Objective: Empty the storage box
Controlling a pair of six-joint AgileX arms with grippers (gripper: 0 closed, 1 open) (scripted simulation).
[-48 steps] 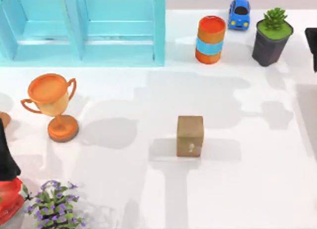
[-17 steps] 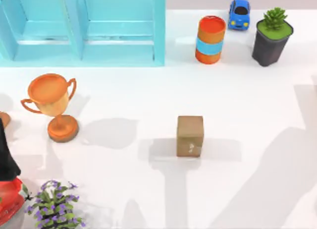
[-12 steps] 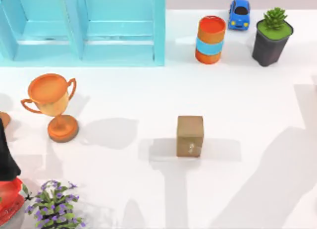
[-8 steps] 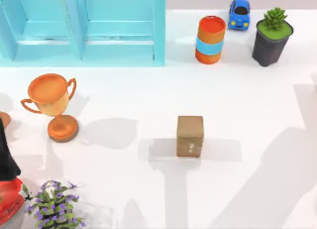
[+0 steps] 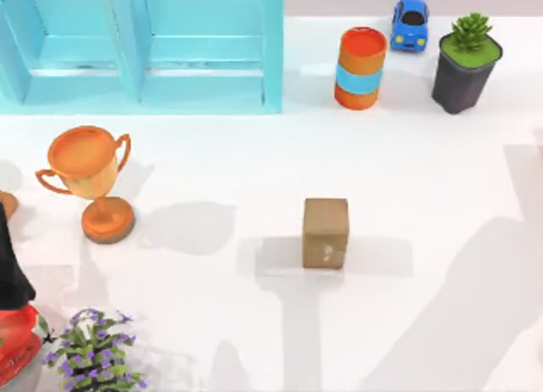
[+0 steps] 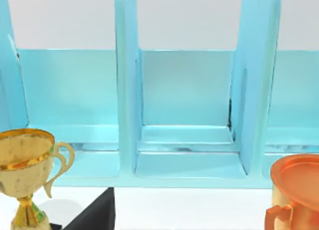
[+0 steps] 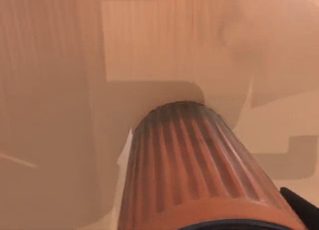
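The turquoise storage box [image 5: 153, 61] stands at the table's back left, split into open compartments. In the left wrist view its compartments [image 6: 187, 140] face me and hold nothing that I can see. In front of it stand a golden trophy [image 6: 22, 165] and an orange cup [image 6: 296, 190]. In the right wrist view a ribbed orange cylinder [image 7: 194, 175] lies very close, with a dark wedge [image 7: 301, 207] beside it that I cannot identify.
An orange trophy [image 5: 89, 176] stands at the left and a small brown closed box [image 5: 326, 231] at the centre. At the back right are an orange can [image 5: 361, 68], a blue toy car [image 5: 410, 23] and a potted plant [image 5: 465, 61]. Purple flowers [image 5: 95, 358] fill the front left corner.
A dark arm part at the top view's right edge has gone out of view, and a broad shadow now lies over the table's front right. Over the last second nothing has moved.
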